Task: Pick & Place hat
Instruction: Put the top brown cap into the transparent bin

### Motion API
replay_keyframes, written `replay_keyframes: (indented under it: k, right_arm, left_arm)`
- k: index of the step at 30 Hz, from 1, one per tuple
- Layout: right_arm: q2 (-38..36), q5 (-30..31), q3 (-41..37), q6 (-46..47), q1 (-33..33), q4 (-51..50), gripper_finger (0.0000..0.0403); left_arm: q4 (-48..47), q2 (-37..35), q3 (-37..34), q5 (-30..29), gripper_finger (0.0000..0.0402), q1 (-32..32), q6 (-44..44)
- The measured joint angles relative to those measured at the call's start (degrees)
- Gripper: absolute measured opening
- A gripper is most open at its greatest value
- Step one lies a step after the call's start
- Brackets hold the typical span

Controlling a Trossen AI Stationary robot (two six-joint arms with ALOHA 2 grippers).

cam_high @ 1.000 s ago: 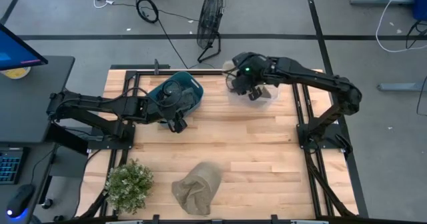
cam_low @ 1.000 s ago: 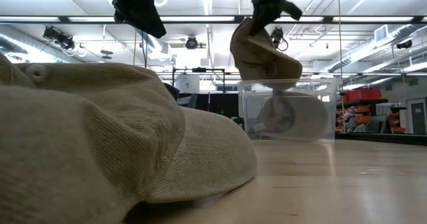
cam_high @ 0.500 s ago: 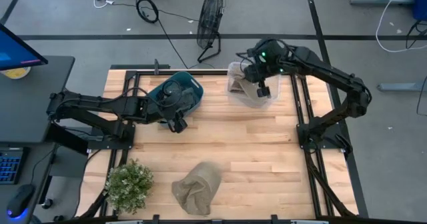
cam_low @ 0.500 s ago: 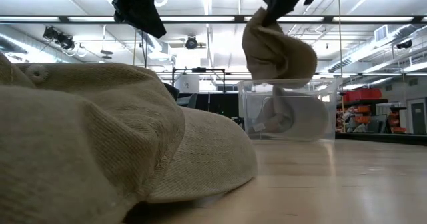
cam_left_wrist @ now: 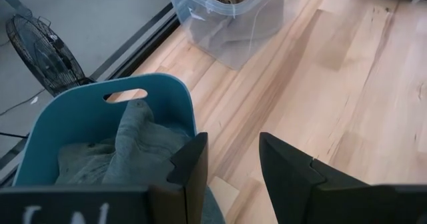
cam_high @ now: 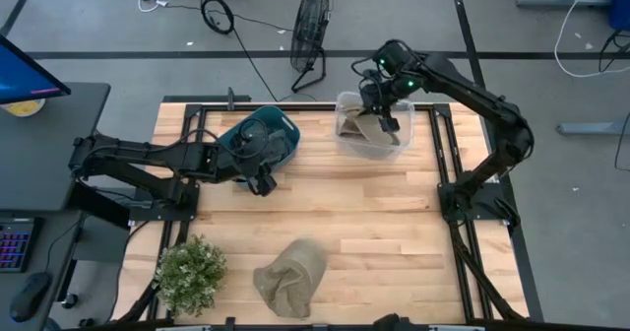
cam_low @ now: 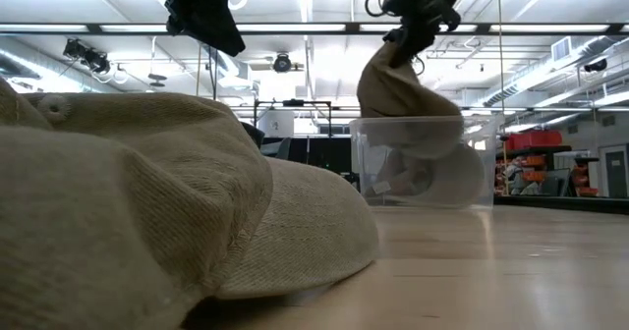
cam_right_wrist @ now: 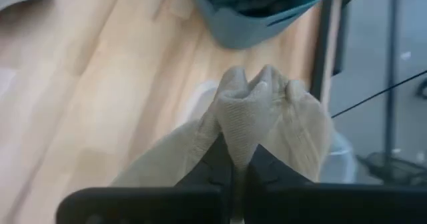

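High view puts the right gripper [cam_high: 382, 114] directly over the clear bin [cam_high: 346, 104] at the desk's far edge, its jaws pinched tight on a bunched fold of the tan hat [cam_high: 356, 126]. The hat hangs straight down from the jaws, long axis roughly vertical, and the low view shows its lower end dipping below the bin's rim while the upper part sits above it. So the coming move looks like a plain release, since the hat lies directly beneath the jaws and inside the bin's outline.

The left gripper [cam_high: 262, 180] waits by the teal basket [cam_high: 281, 132], jaws parted and empty. A second tan hat [cam_high: 290, 277] lies at the near edge of the desk [cam_high: 394, 242], beside a small plant [cam_high: 190, 272].

How deep the hat reaches into the bin is hard to judge through the cloudy wall. Whatever else lies in the bin cannot be made out.
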Motion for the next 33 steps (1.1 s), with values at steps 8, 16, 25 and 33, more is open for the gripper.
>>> replay_keyframes:
  k: [8, 16, 25, 33]
  right_arm:
    - [-0.7, -0.1, 0.0, 1.0, 0.9, -7.2, 0.0007]
    - [0.0, 4.6, -9.3, 0.2, 0.7, 1.6, 0.0023]
    - [0.0, 20.7, -16.0, -1.6, 0.7, 13.8, 0.0104]
    - [-2.3, 29.6, -12.3, -0.1, 4.0, 9.6, 0.0177]
  left_arm:
    - [0.0, 0.0, 0.0, 0.0, 0.0140, 0.0, -0.5]
    - [0.0, 0.0, 0.0, 0.0, 0.0140, 0.0, -0.7]
    - [0.0, 0.0, 0.0, 0.0, 0.0140, 0.0, -1.0]
    - [0.0, 0.0, 0.0, 0.0, 0.0140, 0.0, -2.7]
